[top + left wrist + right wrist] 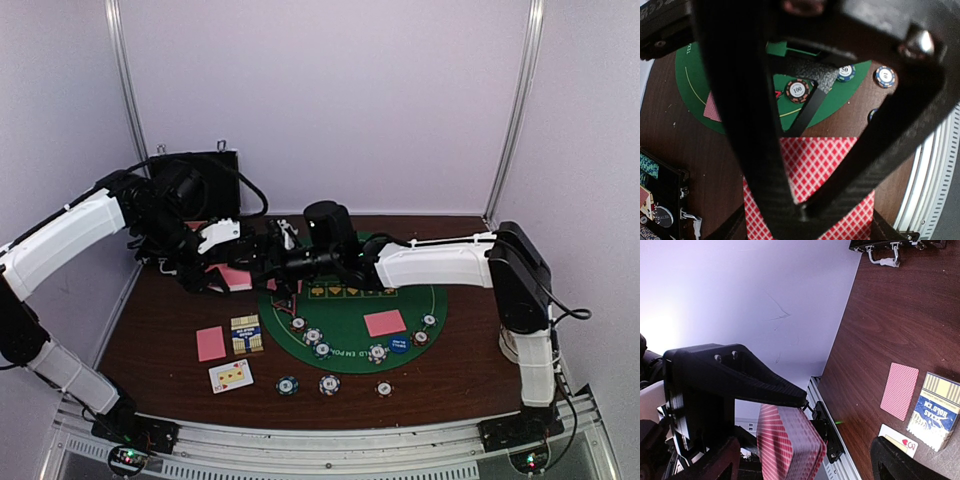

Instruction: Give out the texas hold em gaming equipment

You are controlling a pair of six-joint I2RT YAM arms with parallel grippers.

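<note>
My left gripper (232, 270) is shut on a deck of pink-backed playing cards (822, 165), held above the table's left side; its fingers (755, 150) pinch the deck near its edge. The right gripper (807, 465) is open, its fingers on either side of the same deck (790, 445) without closing on it. On the table lie a pink card (211, 343), a face-up card (231, 375) and another pink card (385, 323) on the green mat (350, 318). Striped chips (329, 383) and a blue button (399, 345) sit on and below the mat.
A card box (246, 334) lies beside the left pink card. The black case (200, 185) stands open at the back left. An aluminium rail (330, 440) runs along the near edge. Both grippers meet at the deck, just left of the mat.
</note>
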